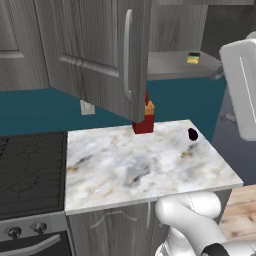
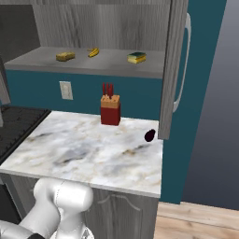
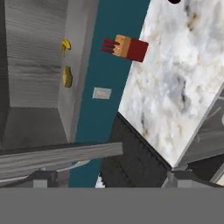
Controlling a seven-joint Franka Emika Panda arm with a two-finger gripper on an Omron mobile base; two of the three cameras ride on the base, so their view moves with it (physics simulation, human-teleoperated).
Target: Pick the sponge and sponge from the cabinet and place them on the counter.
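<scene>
1. Cabinet [image 2: 98, 28] open, both doors swung out; grey shelf [image 2: 93, 65] in full sight in the right base view.
2. On that shelf: tan-yellow sponge [image 2: 65, 56] at the left end, banana [image 2: 94, 52] just beside it toward the middle, green-topped sponge [image 2: 137, 57] well apart at the right end, near the right door [image 2: 173, 70].
3. Seen also in the left base view: green-topped sponge [image 1: 193, 58] on the shelf, past the edge of the left door [image 1: 100, 55] with its silver bar handle [image 1: 128, 52].
4. Seen rolled sideways in the hand view: tan-yellow sponge [image 3: 67, 76] and banana [image 3: 65, 44] side by side on the shelf.
5. Below the cabinet: marble counter [image 2: 84, 149], carrying a red knife block [image 2: 110, 111] at the back against the teal wall and a small dark purple object [image 2: 149, 135] near the right edge.
6. Black stovetop [image 1: 30, 165] touching the counter's left end; wall outlet [image 2: 66, 90] above the counter.
7. Gripper [image 3: 109, 181]: tips barely visible at the bottom of the hand view, set far apart with nothing between them, well clear of both sponges.
</scene>
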